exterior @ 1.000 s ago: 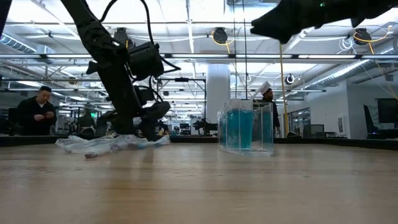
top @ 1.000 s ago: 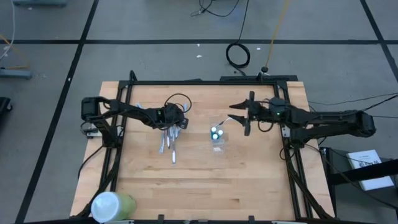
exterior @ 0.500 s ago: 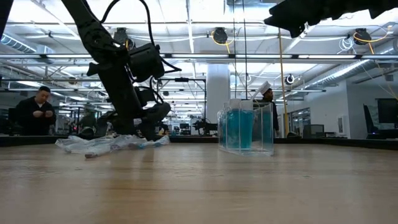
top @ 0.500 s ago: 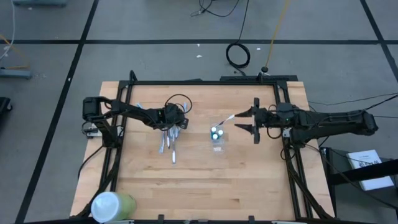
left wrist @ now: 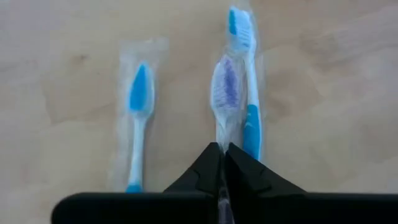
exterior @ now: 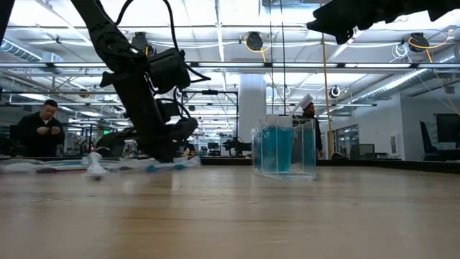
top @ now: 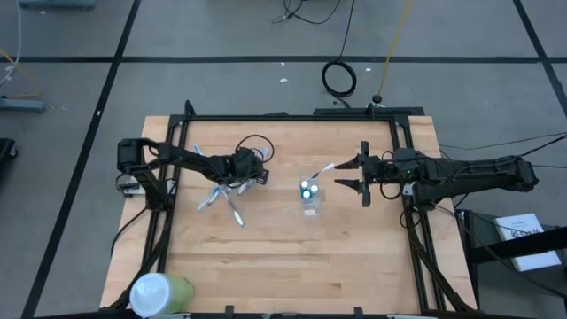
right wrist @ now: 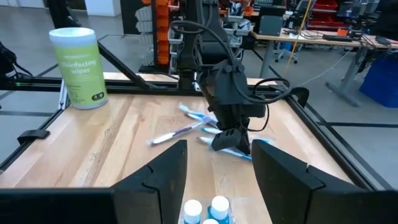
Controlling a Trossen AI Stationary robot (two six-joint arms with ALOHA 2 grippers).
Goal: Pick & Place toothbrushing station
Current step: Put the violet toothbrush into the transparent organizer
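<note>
Several thin toothbrushes in clear wrappers lie on the wooden table under my left gripper (top: 241, 175): a purple-bristled brush (left wrist: 225, 87), a blue-and-white brush (left wrist: 249, 81) right beside it, and another blue one (left wrist: 138, 112) apart from them. My left gripper (left wrist: 222, 148) is shut on the purple brush. The small clear cup (top: 308, 193) stands at mid-table with white-capped tubes (right wrist: 202, 208) in it. My right gripper (top: 359, 177) hovers open just right of the cup, above the table. My left gripper pinches the purple brush's wrapped handle (left wrist: 222, 138), just behind the head, between its two fingertips. The fingers come down from above. The head and the rest of the brush lie flat on the wood beyond the fingertips.
A large pale-green wipes container (top: 159, 292) stands at the near left corner. A dark metal frame (top: 168, 177) runs along the table's left, right and far sides. Two brushes (top: 221, 204) lie splayed toward the near side of my left gripper.
My left gripper has shut on the purple brush. The brushes beside it have swung apart on the table, one now pointing toward the left edge. My right gripper drifted a little toward the right edge early on, then held still, open.
</note>
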